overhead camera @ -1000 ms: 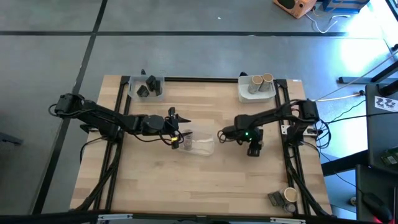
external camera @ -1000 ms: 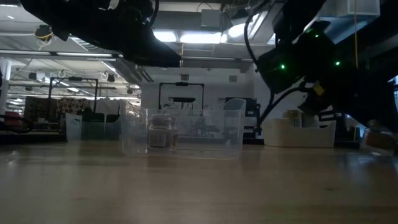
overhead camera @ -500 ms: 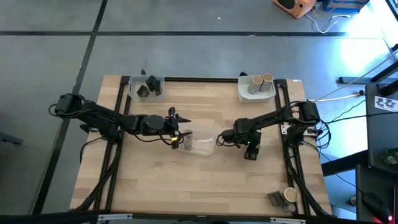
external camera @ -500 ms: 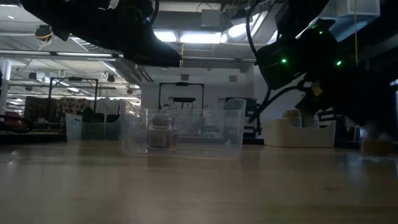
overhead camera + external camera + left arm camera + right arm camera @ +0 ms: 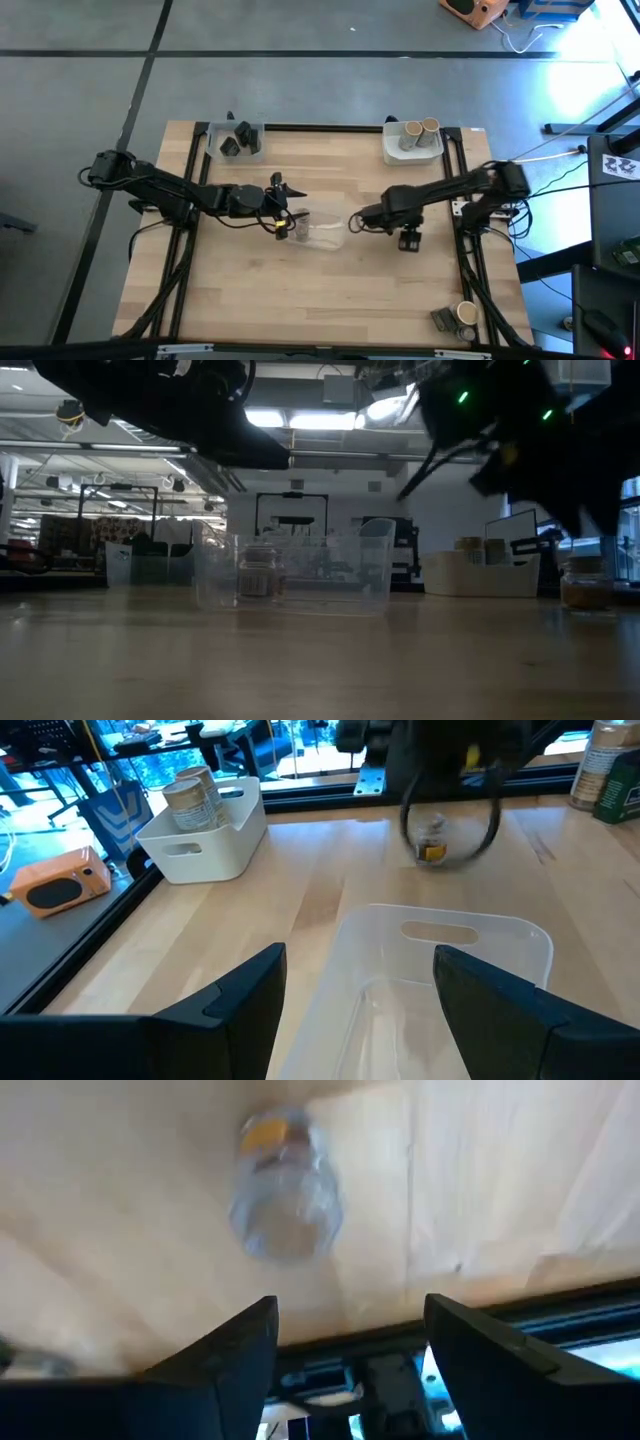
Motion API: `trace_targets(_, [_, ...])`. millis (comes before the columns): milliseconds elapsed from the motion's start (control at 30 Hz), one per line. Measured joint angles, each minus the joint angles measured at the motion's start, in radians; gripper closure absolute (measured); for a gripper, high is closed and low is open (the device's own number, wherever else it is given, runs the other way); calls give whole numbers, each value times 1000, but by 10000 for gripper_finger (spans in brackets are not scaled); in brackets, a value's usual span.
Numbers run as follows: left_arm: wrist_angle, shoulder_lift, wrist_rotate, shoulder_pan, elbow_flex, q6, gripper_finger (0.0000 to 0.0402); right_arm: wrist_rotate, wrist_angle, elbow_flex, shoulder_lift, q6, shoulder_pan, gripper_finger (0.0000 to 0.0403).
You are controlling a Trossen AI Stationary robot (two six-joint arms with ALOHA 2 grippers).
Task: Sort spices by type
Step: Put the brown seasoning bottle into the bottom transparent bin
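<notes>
While the right gripper (image 5: 350, 1325) hangs above a little jar (image 5: 285, 1188), its two fingers stand apart and hold nothing. That jar stands alone on the wooden table (image 5: 330, 300), on the right side, well apart from the clear tray (image 5: 322, 232) in the middle.

I think the step now is this loose jar. It looks like it belongs in the clear tray, because another small jar (image 5: 256, 574) already sits in there. For that, the right gripper would need to come down around the jar, squeeze it, lift it and carry it over. The jar looks smooth and round, so it may slip.

Over the clear tray's left end is the left gripper (image 5: 360, 982). Its fingers are apart and empty too.

I count two jars. I count three tan cylinders: two in the white tray (image 5: 392, 152) at the far right corner, and one (image 5: 466, 313) at the near right corner. A dark block (image 5: 443, 320) lies just beside that one. More dark blocks, at least two, sit in the far left tray (image 5: 214, 133). That makes three trays.
</notes>
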State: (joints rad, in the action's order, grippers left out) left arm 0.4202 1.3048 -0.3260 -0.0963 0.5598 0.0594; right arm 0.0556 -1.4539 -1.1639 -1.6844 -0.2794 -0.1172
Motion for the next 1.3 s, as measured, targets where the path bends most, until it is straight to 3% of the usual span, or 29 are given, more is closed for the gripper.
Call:
trace_targets(100, [-1, 0, 0, -2, 0, -5, 164, 18, 24, 37, 118, -34, -18, 151])
trace_targets(467, [1, 0, 0, 0, 0, -7, 164, -207, 388, 298, 528, -287, -156, 150])
trace_targets(1067, [60, 0, 0, 0, 0, 10, 164, -247, 460, 321, 545, -301, -158, 150])
trace_targets(1300, [72, 0, 0, 6, 0, -77, 164, -275, 450, 321, 545, -264, -158, 150])
